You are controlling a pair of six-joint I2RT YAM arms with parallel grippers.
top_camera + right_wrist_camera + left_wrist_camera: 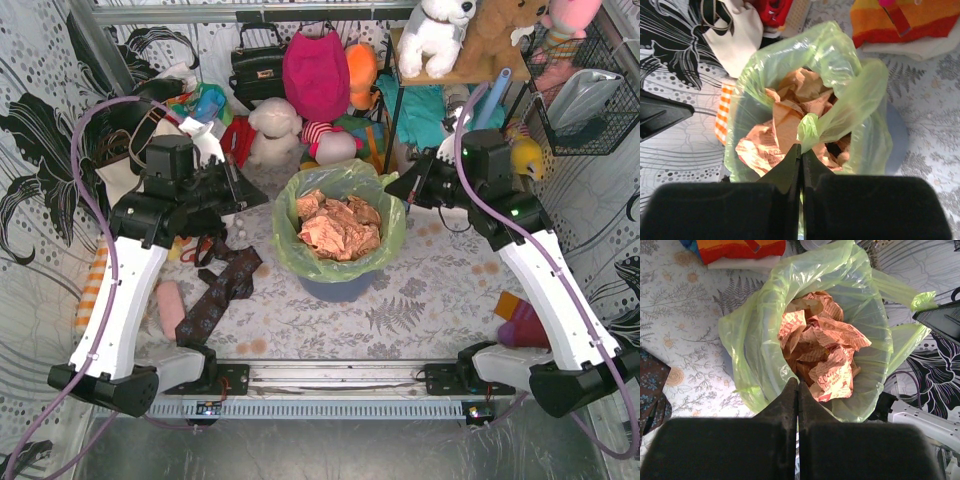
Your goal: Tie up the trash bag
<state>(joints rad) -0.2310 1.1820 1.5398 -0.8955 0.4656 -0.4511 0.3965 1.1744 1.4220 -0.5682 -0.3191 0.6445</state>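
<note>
The trash bag (385, 225) is thin light-green plastic lining a bin at the table's middle, its mouth open over crumpled pinkish-brown paper (338, 225). My right gripper (801, 147) is shut on a bunched flap of the trash bag (840, 110), which stretches from its tips across the mouth. In the top view the right gripper (392, 186) sits at the bag's right rim. My left gripper (798, 384) is shut with nothing visible between its fingers, hovering over the near rim of the trash bag (755, 345). From above, the left gripper (258, 198) is just left of the bag.
The blue-grey bin (335, 288) holds the bag. A brown patterned cloth (215, 295) and a pink roll (170, 305) lie at the left. Soft toys (275, 125) and a pink bag (315, 70) crowd the back. An orange-red striped cloth (905, 20) lies near the bin.
</note>
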